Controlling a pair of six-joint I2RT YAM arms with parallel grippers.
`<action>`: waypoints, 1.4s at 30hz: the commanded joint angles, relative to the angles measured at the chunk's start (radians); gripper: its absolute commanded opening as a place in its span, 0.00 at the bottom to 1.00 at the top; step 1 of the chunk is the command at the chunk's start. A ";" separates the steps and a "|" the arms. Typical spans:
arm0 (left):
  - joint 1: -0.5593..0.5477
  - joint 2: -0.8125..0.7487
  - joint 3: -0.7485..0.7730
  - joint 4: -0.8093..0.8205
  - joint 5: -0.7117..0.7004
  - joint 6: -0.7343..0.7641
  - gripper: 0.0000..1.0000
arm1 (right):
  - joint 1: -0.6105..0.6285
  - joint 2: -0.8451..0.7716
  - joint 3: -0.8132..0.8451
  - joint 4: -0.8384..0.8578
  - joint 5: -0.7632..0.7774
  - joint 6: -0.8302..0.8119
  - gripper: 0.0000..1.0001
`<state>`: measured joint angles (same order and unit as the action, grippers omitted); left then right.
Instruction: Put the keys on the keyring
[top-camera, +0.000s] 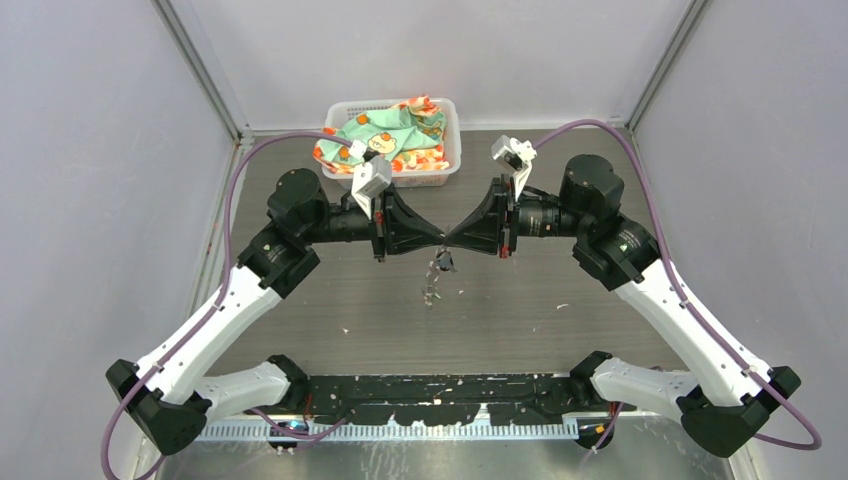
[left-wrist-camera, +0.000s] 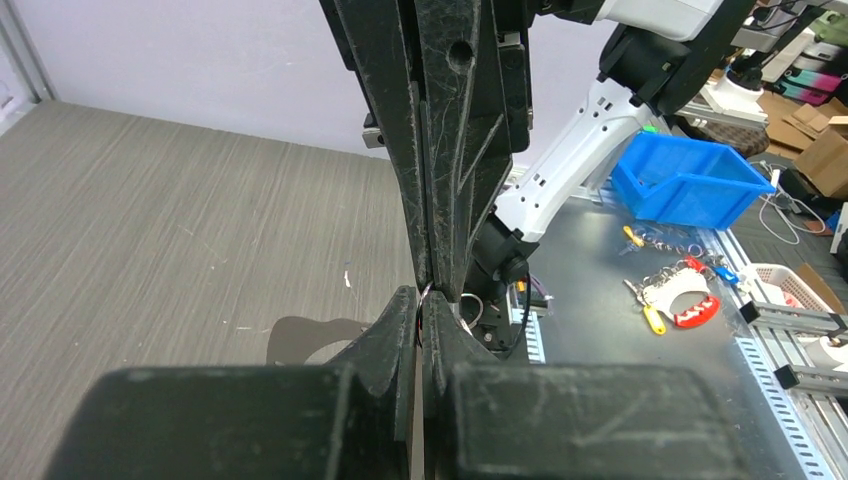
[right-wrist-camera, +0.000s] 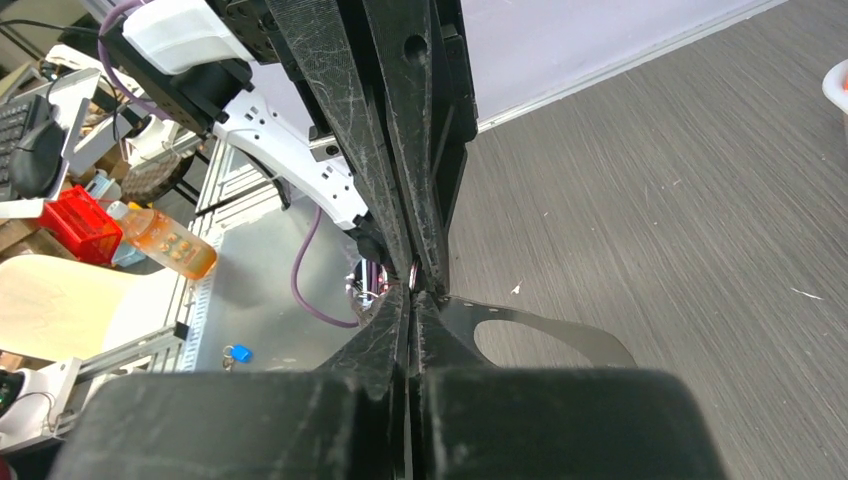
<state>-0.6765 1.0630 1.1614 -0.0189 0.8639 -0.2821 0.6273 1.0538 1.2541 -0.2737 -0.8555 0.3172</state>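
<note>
Slowly ease dark key (top-camera: 443, 263) along keyring (top-camera: 431, 290), dangling mid-table under touching tips; hold left gripper (left-wrist-camera: 421, 300) clenched on its wire, right gripper (right-wrist-camera: 412, 295) pinched shut (catch hidden); avoid pulling apart.

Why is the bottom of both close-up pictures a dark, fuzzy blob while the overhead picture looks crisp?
Left wrist view: the left gripper sits right at the lens, so it blurs into a dark mass; the table behind is sharper. Right wrist view: likewise for the right gripper, with a flat metal piece in clear view beyond. Top external view: even, soft light, no glare, sharp throughout.
</note>
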 joint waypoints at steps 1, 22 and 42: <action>0.005 -0.016 0.043 0.038 -0.004 0.011 0.00 | 0.015 -0.018 0.041 -0.001 -0.004 -0.005 0.01; 0.018 0.221 0.460 -0.847 0.201 0.616 0.42 | 0.089 0.119 0.322 -0.573 0.094 -0.312 0.01; -0.026 0.327 0.594 -1.068 0.213 0.752 0.30 | 0.170 0.194 0.423 -0.656 0.185 -0.376 0.01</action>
<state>-0.6937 1.3937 1.7164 -1.0824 1.0805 0.4541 0.7860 1.2491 1.6310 -0.9390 -0.6781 -0.0486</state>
